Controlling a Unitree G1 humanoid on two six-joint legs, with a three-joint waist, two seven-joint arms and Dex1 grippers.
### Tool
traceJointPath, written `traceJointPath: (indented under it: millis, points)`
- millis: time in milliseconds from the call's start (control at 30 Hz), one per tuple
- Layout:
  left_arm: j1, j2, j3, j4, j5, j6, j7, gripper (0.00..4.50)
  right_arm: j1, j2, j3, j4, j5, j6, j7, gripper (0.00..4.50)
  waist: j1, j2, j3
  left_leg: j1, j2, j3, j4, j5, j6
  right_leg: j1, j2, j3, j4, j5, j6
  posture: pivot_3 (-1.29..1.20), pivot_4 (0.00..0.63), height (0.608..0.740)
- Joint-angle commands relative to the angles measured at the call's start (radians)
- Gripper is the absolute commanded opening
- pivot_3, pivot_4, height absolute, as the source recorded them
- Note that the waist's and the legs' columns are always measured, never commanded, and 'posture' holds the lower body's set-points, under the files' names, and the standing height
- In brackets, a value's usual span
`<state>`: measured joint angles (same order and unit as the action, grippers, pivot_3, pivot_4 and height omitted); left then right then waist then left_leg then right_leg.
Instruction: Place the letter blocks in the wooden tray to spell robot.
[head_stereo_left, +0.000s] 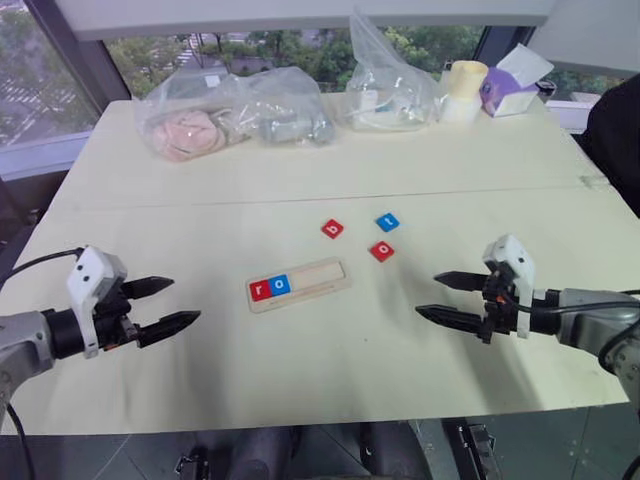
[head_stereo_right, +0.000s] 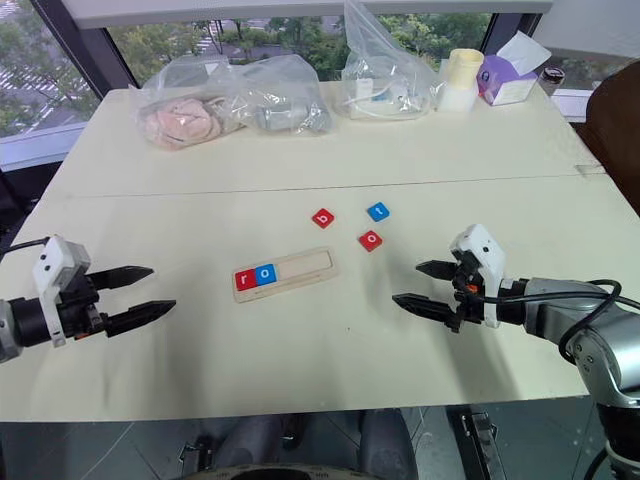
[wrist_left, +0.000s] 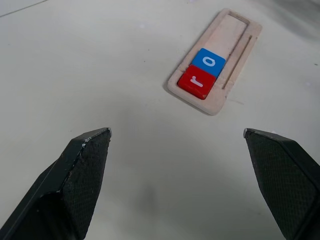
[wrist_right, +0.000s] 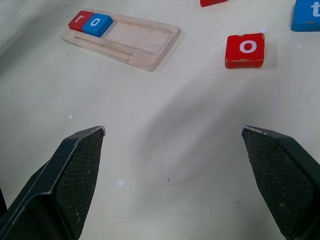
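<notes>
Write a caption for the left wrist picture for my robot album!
Open left gripper hovers over the table, facing the wooden tray with red r and blue o inside.

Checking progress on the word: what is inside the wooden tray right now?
The wooden tray holds a red r block and a blue o block at its left end. The remaining slots show bare wood; nothing covers them.

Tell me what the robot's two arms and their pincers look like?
Each arm is a grey metal tube that turns black near the wrist, with a white boxy block on top. The left pincer and right pincer each have two long black fingers tapering to points; the fingers have finely textured inner faces. Thin black cables run along both arms, looping most visibly by the right arm.
</notes>
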<state>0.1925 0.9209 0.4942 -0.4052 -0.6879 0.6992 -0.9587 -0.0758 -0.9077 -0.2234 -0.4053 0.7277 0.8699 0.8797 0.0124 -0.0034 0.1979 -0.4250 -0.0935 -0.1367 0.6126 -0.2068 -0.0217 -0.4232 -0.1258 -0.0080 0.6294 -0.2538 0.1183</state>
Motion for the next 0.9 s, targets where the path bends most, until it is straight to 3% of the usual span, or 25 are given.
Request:
traceJointPath:
  millis: [33,667,800,900]
  points:
    - [-0.011,0.013,0.046,-0.007,-0.024,0.007,-0.01,4.46,-0.017,-0.001,-0.014,-0.01,0.001,-0.013,-0.002,4.5,0.0,0.0,0.0,0.0,0.0,0.0,0.0,0.0,0.0,0.0,0.0,0.0,0.0,0.0,0.0,0.0,0.15,0.74]
    - [-0.044,0.052,0.024,0.016,0.008,-0.005,-0.028,4.46,-0.013,0.012,-0.009,-0.018,-0.003,-0.009,-0.017,4.5,0.001,0.0,0.0,0.0,0.003,0.001,0.001,0.0,0.0,0.0,0.003,0.001,0.0,0.002,-0.002,0.0,0.15,0.74]
    - [-0.032,0.133,-0.022,0.05,0.101,-0.086,-0.106,4.46,0.0,-0.01,-0.013,-0.026,-0.002,0.003,-0.006,4.5,0.0,0.0,0.0,0.0,0.003,0.002,0.001,0.0,0.0,0.0,0.004,0.001,0.0,0.002,-0.002,0.0,0.15,0.74]
    - [-0.114,0.137,-0.09,0.094,0.112,-0.122,-0.128,4.46,-0.021,-0.005,-0.03,-0.051,0.041,0.033,-0.018,4.5,0.002,0.001,-0.001,0.001,0.003,0.003,0.001,0.0,0.0,-0.001,0.004,0.002,0.0,0.003,-0.002,0.0,0.15,0.74]
